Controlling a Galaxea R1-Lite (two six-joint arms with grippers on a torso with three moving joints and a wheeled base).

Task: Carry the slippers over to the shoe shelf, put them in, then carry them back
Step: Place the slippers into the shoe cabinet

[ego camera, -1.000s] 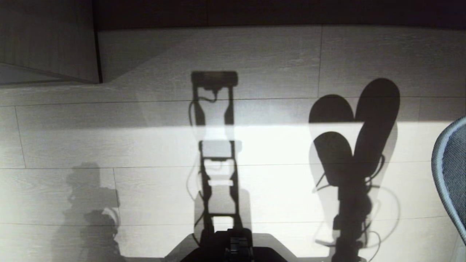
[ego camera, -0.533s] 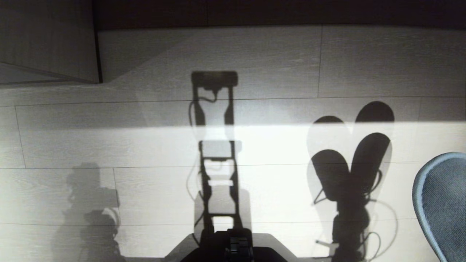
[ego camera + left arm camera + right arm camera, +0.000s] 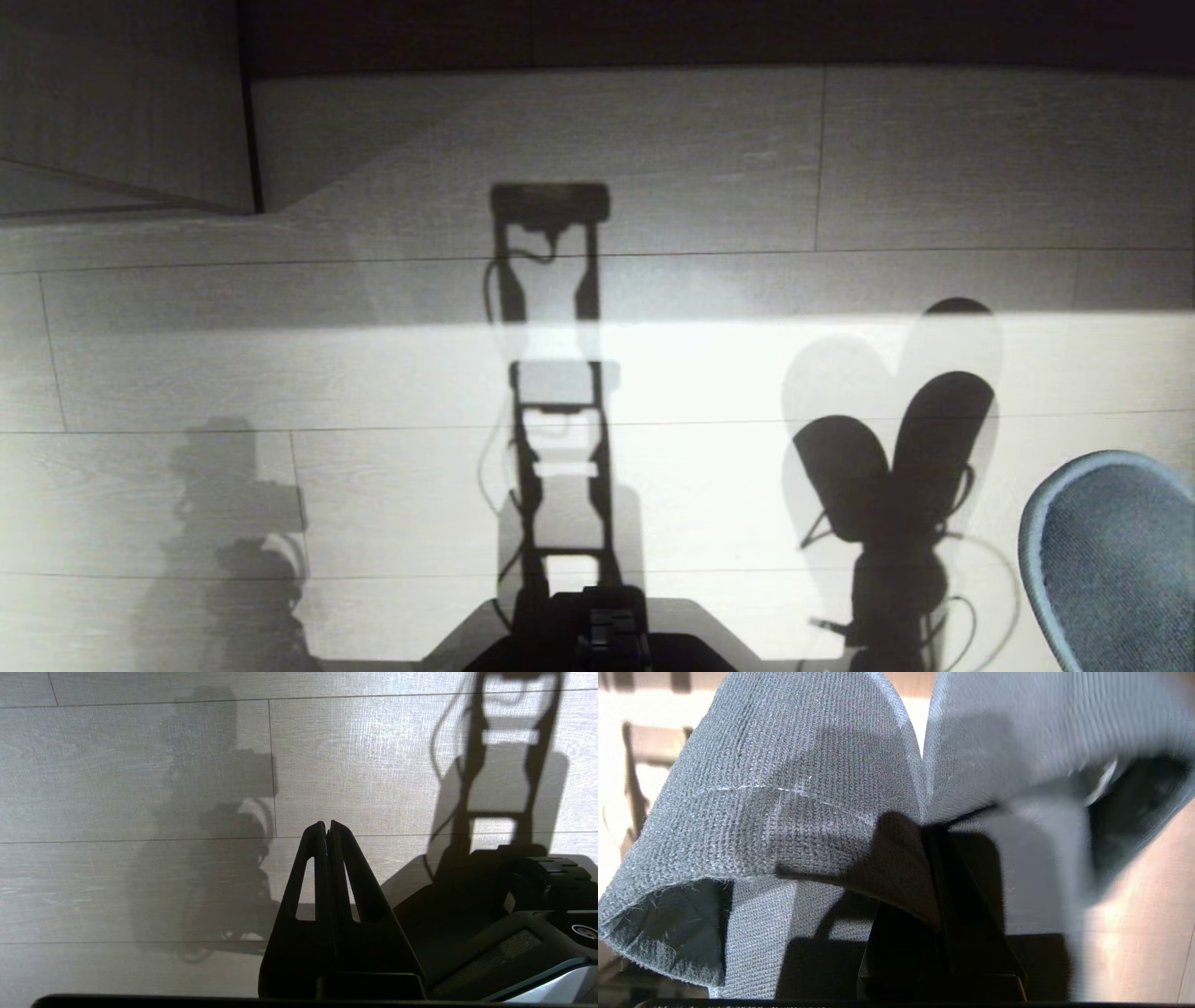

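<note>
Jaws on the right gripper (image 3: 931, 835) are pinching both slippers (image 3: 794, 812) together at their inner edges, w/ toes fanning away from the wrist, held up off the pale wood-look floor (image 3: 709, 159). One slipper toe is showing at the near right of the head view. Left gripper (image 3: 328, 828) is hanging near the base on the left, fingers pressed together, gripping nothing. Wood-grain cabinet corner (image 3: 121, 103) is sitting far left.

Slippers (image 3: 794, 793) side by side in right claw (image 3: 931, 833)
</note>
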